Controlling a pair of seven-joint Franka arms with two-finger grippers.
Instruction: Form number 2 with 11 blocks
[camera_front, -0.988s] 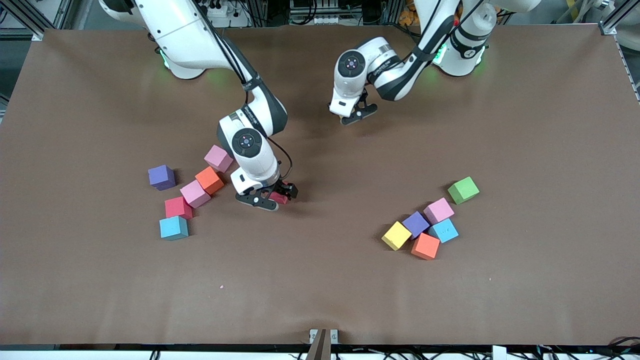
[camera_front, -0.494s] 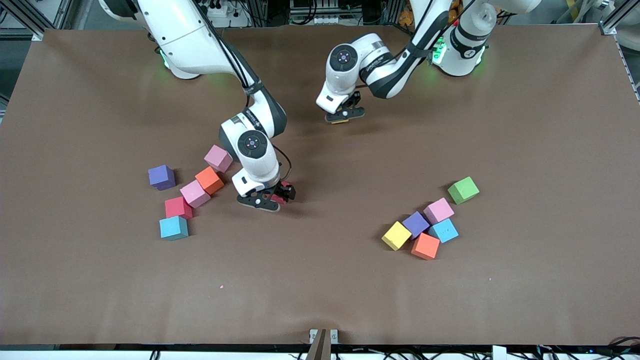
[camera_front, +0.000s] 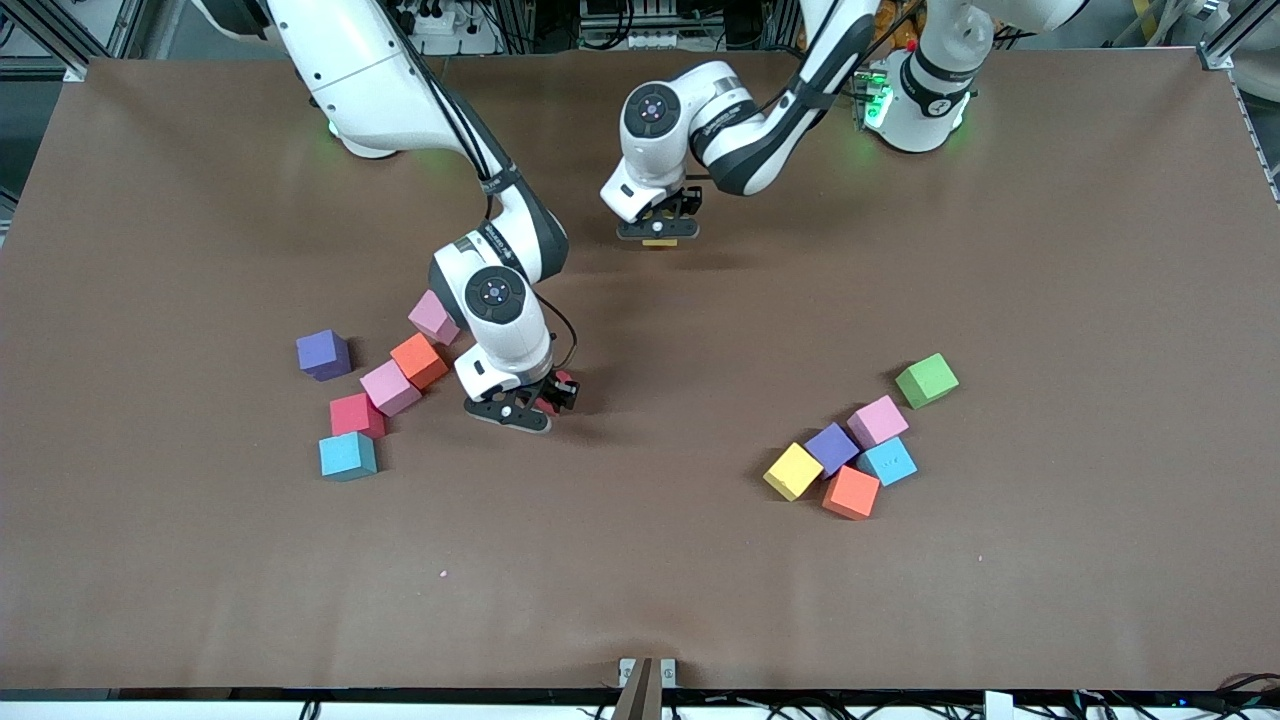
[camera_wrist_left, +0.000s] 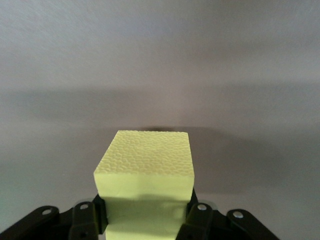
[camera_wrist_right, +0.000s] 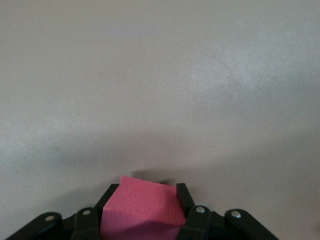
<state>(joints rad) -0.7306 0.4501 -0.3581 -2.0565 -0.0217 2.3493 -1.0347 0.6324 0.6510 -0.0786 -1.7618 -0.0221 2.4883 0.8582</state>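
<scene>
My left gripper (camera_front: 656, 234) (camera_wrist_left: 146, 216) is shut on a yellow block (camera_front: 660, 241) (camera_wrist_left: 145, 160) and hangs over the middle of the table, toward the robots' bases. My right gripper (camera_front: 538, 400) (camera_wrist_right: 145, 199) is down low at the table, shut on a deep pink block (camera_front: 558, 390) (camera_wrist_right: 142, 210). Beside it, toward the right arm's end, lie purple (camera_front: 323, 354), pink (camera_front: 433, 317), orange (camera_front: 419, 360), pink (camera_front: 389, 387), red (camera_front: 357, 414) and light blue (camera_front: 347, 455) blocks. No number 2 shows.
Toward the left arm's end lies a second cluster: a green cube (camera_front: 926, 380), then pink (camera_front: 877, 421), purple (camera_front: 831, 448), light blue (camera_front: 887, 461), yellow (camera_front: 793, 471) and orange (camera_front: 851, 492) cubes. Bare brown table (camera_front: 640, 560) stretches between the clusters and along the front edge.
My right gripper's fingers have closed onto the deep pink block. My left arm has carried the yellow block toward the right arm's end of the table.
</scene>
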